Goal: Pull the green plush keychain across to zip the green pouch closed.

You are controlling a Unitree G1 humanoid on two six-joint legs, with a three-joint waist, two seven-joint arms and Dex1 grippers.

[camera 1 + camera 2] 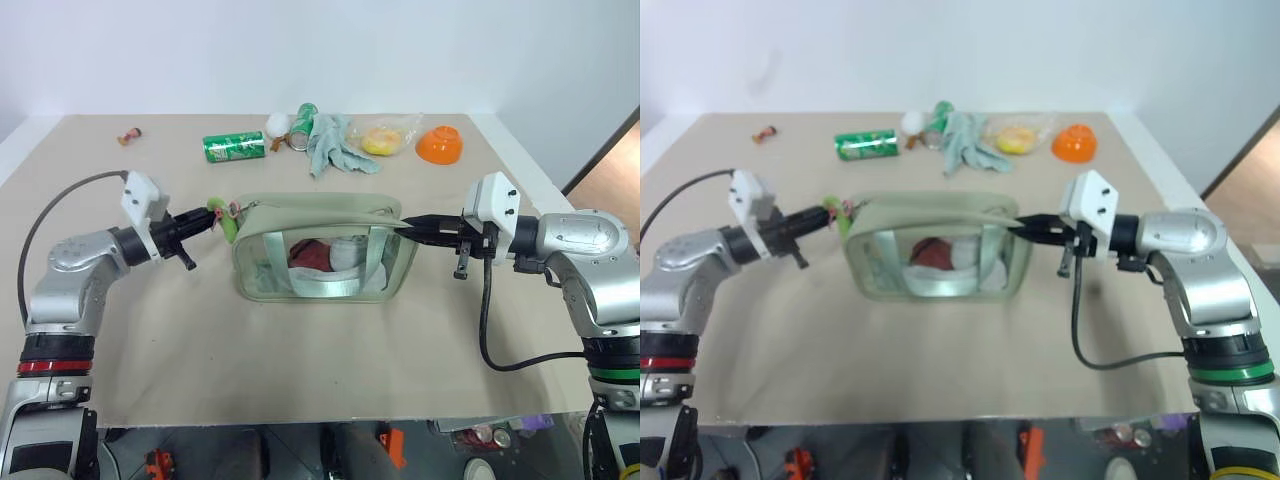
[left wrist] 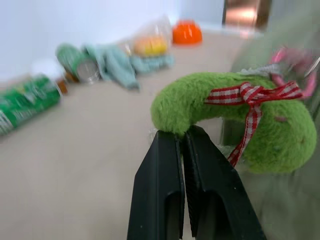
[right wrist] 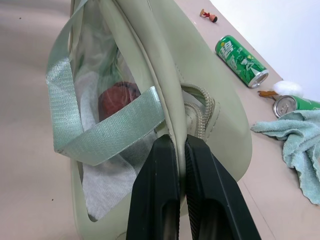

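Green plush keychain (image 2: 235,117) sits at the green pouch's (image 1: 320,250) left end; I see my left end effector (image 2: 182,137) pinching it, my right end effector (image 3: 180,145) clamping the pouch's right end.

The green pouch (image 1: 322,247) stands mid-table on the tan table (image 1: 300,370), with 2 grippers at its ends. The left gripper (image 1: 212,219) is clamped on the green plush keychain (image 1: 225,220) (at the pouch's left corner). The right gripper (image 1: 405,228) pinches the pouch's right end.
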